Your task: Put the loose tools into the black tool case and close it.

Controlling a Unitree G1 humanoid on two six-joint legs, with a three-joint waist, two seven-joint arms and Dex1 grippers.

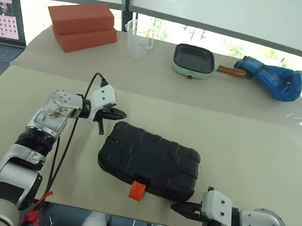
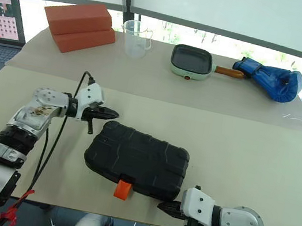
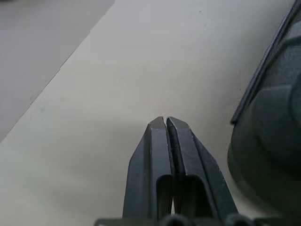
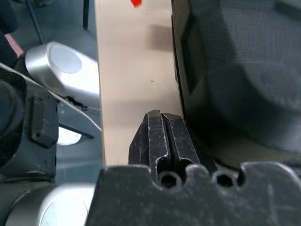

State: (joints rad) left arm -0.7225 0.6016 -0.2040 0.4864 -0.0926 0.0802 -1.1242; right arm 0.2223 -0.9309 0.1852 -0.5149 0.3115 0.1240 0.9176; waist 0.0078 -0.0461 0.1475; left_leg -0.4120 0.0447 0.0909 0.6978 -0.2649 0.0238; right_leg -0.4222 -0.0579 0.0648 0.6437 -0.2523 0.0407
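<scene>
The black tool case (image 1: 149, 161) lies closed on the beige table, its lid down and its small orange latch (image 1: 137, 190) at the near edge. My left gripper (image 1: 116, 116) is shut with nothing in it, just off the case's far left corner. Its closed fingertips (image 3: 164, 123) hover above bare table, with the case (image 3: 273, 127) close beside them. At the table's near edge my right gripper (image 1: 176, 207) is shut and empty, by the case's near right corner (image 4: 235, 80). The loose tools are out of view.
On the far table stand two stacked red bricks (image 1: 83, 26), a clear measuring cup (image 1: 139, 39), a green-rimmed square pan (image 1: 194, 61) with a wooden handle and a blue boxing glove (image 1: 274, 78). A laptop (image 1: 0, 34) sits at the far left.
</scene>
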